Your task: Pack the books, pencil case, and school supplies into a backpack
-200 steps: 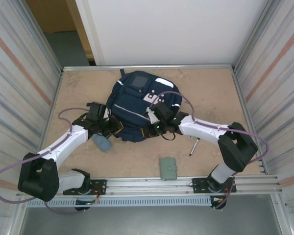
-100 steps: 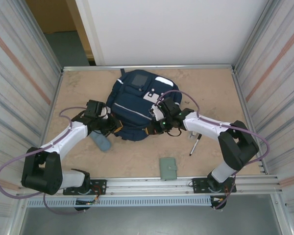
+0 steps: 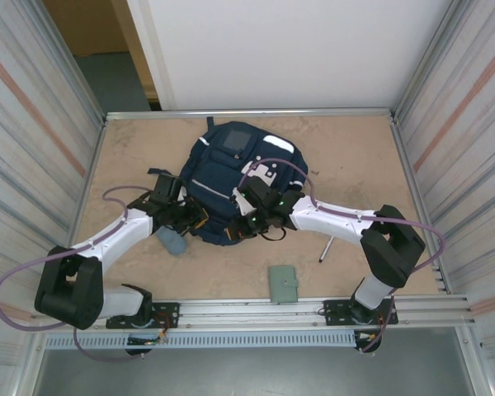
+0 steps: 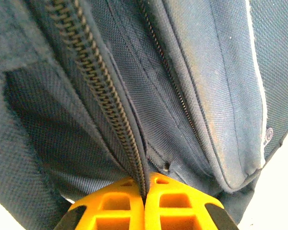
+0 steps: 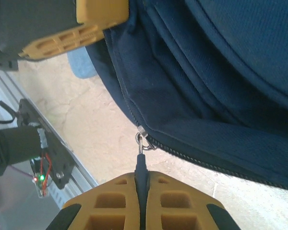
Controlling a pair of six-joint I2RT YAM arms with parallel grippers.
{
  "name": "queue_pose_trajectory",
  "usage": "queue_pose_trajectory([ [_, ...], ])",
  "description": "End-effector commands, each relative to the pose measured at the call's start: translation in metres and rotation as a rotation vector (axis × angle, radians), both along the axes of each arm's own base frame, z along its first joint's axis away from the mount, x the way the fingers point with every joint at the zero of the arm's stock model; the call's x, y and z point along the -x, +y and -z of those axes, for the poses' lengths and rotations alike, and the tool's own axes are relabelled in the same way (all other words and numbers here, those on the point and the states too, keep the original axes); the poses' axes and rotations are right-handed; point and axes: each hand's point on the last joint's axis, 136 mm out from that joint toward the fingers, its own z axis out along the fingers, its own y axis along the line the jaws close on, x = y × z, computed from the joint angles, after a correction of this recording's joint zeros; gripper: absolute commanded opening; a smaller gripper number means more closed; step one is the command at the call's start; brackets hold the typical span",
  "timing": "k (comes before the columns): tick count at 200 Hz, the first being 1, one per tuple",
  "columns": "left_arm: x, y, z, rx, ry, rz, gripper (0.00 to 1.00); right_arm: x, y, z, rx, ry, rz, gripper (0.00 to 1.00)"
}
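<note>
At the backpack (image 3: 223, 169) rim, left fingers (image 4: 115, 211) pinch the limp zipper seam (image 4: 132, 153), right fingers (image 5: 110, 206) clamp the zip pull (image 5: 140, 165); soft cloth, so hold seams.

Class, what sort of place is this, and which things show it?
Probably a robot test cell: ribbed metal walls enclose a board table, with left arm and right arm bolted to its near rail.

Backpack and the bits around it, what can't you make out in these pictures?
- Backpack interior: left wrist view, dark fabric folds hide any contents.
- Pencil case: top view, far end under the left arm.
- Marker pen: top view, too small to tell the cap end.
- Booklet: top view, cover detail too small.
</note>
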Motion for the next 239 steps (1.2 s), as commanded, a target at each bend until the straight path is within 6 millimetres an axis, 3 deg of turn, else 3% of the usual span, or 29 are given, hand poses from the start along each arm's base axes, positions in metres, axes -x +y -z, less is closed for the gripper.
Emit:
queue_pose_trajectory([
  [1, -0.007, -0.007, -0.006, 0.038, -0.029, -0.031, 0.0, -0.014, 0.021, -0.028, -0.061, -0.078, 0.045, 0.0],
  [15, -0.01, -0.004, -0.008, 0.018, -0.04, -0.034, 0.0, -0.017, 0.011, -0.025, -0.012, -0.086, 0.08, 0.0],
  [47, -0.012, 0.012, -0.013, 0.037, -0.008, -0.057, 0.0, -0.006, -0.037, 0.002, 0.15, -0.072, 0.116, 0.0],
  [66, -0.018, 0.018, -0.028, 0.07, -0.039, -0.089, 0.0, 0.004, -0.067, 0.018, 0.226, -0.064, 0.125, 0.0],
  [95, -0.026, 0.018, -0.051, 0.066, -0.087, -0.076, 0.0, 0.002, -0.114, 0.033, 0.282, -0.042, 0.221, 0.0],
  [136, -0.023, 0.016, -0.044, 0.061, -0.078, -0.068, 0.0, -0.006, -0.127, 0.024, 0.278, -0.081, 0.24, 0.0],
  [173, -0.024, 0.019, -0.041, 0.055, -0.079, -0.059, 0.0, -0.017, -0.115, 0.03, 0.275, -0.064, 0.213, 0.0],
  [207, -0.024, 0.029, -0.039, 0.085, -0.059, -0.048, 0.0, -0.049, -0.162, 0.055, 0.373, -0.07, 0.315, 0.0],
  [239, -0.022, 0.016, -0.048, 0.13, -0.074, 0.059, 0.0, -0.073, -0.194, 0.054, 0.387, -0.086, 0.385, 0.0],
])
